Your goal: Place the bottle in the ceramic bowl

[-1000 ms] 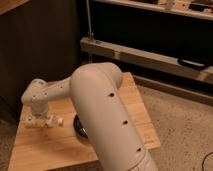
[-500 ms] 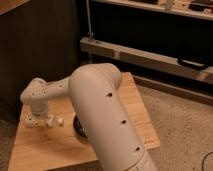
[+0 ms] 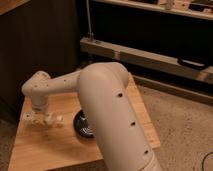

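Observation:
The bottle (image 3: pixel 50 120) is a small whitish bottle lying sideways at the left of the wooden table (image 3: pixel 55 147), with its cap pointing right towards the bowl. My gripper (image 3: pixel 36 118) hangs from the white wrist and is right at the bottle's left end, low over the table. The ceramic bowl (image 3: pixel 82 126) is black and glossy and sits just right of the bottle. My thick white arm hides the bowl's right half.
My white arm (image 3: pixel 112 115) crosses the table from the lower right and covers much of it. A dark cabinet wall (image 3: pixel 40 40) stands behind the table. A metal shelf rail (image 3: pixel 150 57) runs at the back right, above speckled floor (image 3: pixel 180 125).
My gripper has closed and risen a little. The gripper and the bottle stay at the left of the table beside the bowl.

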Robot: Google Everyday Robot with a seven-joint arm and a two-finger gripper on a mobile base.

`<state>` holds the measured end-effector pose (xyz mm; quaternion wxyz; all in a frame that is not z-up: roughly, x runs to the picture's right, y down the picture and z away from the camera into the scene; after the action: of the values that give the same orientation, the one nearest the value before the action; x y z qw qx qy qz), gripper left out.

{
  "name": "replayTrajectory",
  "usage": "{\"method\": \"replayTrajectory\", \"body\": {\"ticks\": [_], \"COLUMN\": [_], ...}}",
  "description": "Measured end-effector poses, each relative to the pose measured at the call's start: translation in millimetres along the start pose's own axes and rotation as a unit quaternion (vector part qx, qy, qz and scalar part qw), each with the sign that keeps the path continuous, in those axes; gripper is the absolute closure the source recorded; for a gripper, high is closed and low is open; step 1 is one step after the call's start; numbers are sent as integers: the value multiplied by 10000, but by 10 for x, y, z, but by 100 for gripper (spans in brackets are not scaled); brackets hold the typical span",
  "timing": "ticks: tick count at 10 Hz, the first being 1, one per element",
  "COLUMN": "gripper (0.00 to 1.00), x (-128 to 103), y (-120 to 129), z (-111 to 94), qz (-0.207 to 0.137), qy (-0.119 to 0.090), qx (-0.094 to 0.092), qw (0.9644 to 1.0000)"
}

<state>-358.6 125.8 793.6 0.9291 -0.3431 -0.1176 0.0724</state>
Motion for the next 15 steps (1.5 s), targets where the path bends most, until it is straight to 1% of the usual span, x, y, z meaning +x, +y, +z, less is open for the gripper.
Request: {"method": "replayTrajectory", "body": {"ticks": [1,2,4,5,6,7,9,10,13,14,15], "gripper": [100,100,100,100,100,100,100,100,100,100,100], "x": [-26,-7,70,123,178,313,583,772,1522,1739,1906], "y": [-34,-65,-112,-133,-146,-164,-164,-154,-53,4,35], "z": [-282,-517,-1118,-1303,-1430,-1560,-1642,-1634,-1451,-1409,-1354], "qz": [5,25,126,208,287,420,625,750,1144,1262,1399], "qy": [-111,-181,-264,-269,-311,-367,-442,-479,-546,-550,-553], "qx": [2,2,22,5,-19,-55,-93,-113,-155,-142,-125], "qw": [9999,9998,9996,9994,9991,9984,9970,9960,9918,9904,9885]}}
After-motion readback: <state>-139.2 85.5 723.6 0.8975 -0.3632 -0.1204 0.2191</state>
